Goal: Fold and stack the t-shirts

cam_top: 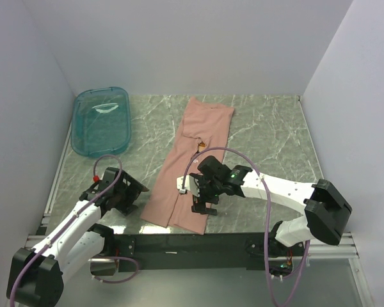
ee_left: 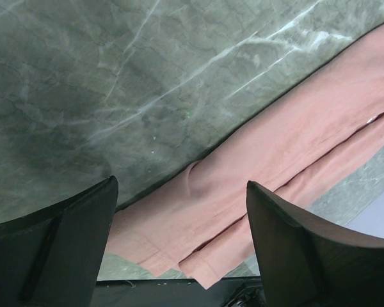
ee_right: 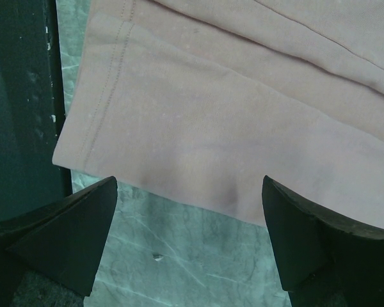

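A dusty-pink t-shirt (cam_top: 195, 157) lies on the table as a long narrow strip, both long sides folded in, running from the far middle to the near edge. A bit of orange print shows at its middle. My right gripper (cam_top: 203, 208) is open and empty, low over the shirt's near right edge; the right wrist view shows the hem (ee_right: 198, 121) just beyond the spread fingers. My left gripper (cam_top: 136, 192) is open and empty beside the shirt's near left edge; the folded layers show in the left wrist view (ee_left: 256, 185).
A teal see-through plastic tub (cam_top: 101, 120) stands at the far left, nothing showing in it. The table is green marble (cam_top: 269, 137), walled on three sides. A dark rail (cam_top: 179, 243) runs along the near edge, by the shirt's hem.
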Controlling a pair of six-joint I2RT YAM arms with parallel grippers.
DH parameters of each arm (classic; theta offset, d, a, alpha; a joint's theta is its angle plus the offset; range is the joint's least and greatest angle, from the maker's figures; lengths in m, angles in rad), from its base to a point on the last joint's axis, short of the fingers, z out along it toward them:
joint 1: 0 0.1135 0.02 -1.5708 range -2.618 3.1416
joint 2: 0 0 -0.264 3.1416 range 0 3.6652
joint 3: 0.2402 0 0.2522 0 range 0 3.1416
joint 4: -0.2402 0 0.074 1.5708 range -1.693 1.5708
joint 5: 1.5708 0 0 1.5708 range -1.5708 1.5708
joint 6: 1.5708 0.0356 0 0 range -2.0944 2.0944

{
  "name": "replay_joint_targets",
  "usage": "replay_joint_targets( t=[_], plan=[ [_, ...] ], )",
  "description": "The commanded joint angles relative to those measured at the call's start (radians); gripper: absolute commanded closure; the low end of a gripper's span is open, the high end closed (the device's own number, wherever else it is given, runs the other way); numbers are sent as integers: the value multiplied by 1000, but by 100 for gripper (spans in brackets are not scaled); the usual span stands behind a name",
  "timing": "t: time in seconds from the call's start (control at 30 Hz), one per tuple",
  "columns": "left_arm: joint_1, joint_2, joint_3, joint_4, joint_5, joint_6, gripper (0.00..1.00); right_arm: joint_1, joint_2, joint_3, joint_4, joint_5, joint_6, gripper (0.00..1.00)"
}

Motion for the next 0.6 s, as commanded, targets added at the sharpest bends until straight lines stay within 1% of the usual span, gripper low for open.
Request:
replay_joint_targets(
  t=[0.0,0.57],
  plan=[
    [-2,6,-13,36,13,2,13,4,2,32,7,-13,4,0],
    [-2,12,-19,49,16,-1,13,6,2,32,0,-15,-4,0]
  ],
)
